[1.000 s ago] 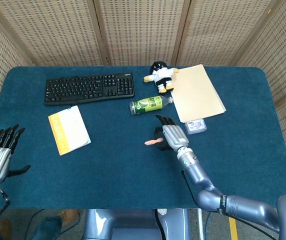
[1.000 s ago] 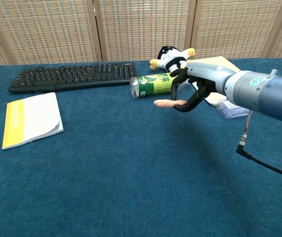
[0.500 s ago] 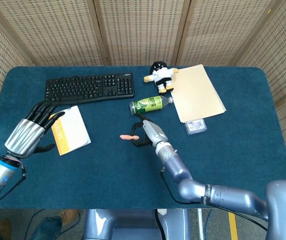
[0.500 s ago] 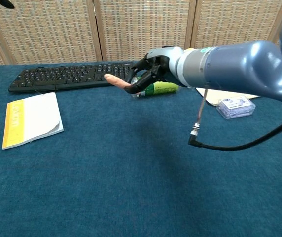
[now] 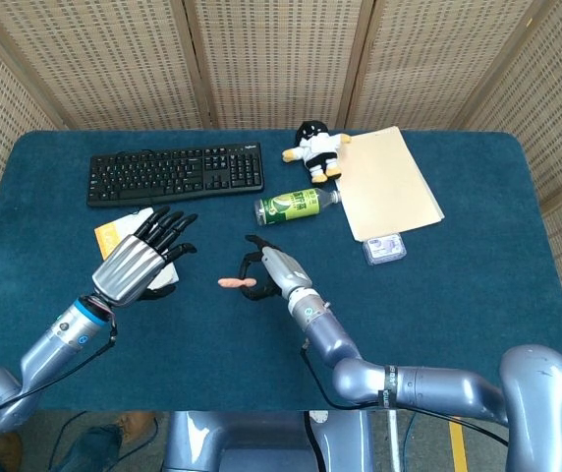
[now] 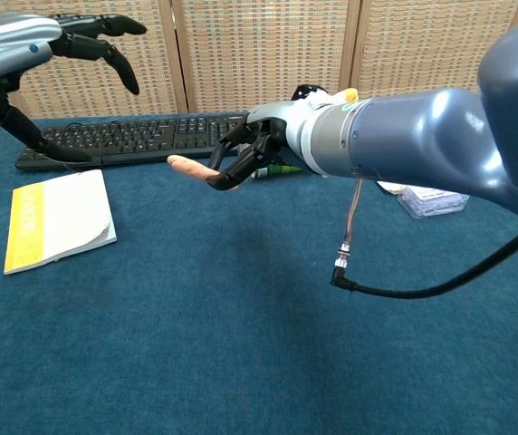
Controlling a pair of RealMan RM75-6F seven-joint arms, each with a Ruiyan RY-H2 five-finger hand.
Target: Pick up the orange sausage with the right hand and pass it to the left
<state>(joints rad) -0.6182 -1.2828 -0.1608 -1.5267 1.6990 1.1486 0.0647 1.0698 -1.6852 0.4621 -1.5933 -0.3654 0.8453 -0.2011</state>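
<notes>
My right hand (image 5: 266, 268) (image 6: 252, 149) holds the orange sausage (image 5: 232, 283) (image 6: 192, 169) in its fingers, lifted above the blue table (image 5: 458, 295), with the free end pointing toward my left side. My left hand (image 5: 141, 261) (image 6: 37, 45) hovers open with fingers spread, a short gap to the left of the sausage, not touching it. In the chest view the left hand fills the upper left corner and the sausage sticks out level from the right hand.
A black keyboard (image 5: 175, 173) lies at the back left, a yellow-edged notebook (image 5: 124, 236) partly under my left hand. A green bottle (image 5: 294, 206), a small plush doll (image 5: 313, 147), a manila folder (image 5: 387, 182) and a small clear box (image 5: 384, 248) sit behind and right.
My right hand has carried the sausage leftward across the table. My left hand has come up from the left edge toward the middle, fingers spread, closing the gap to the sausage.
</notes>
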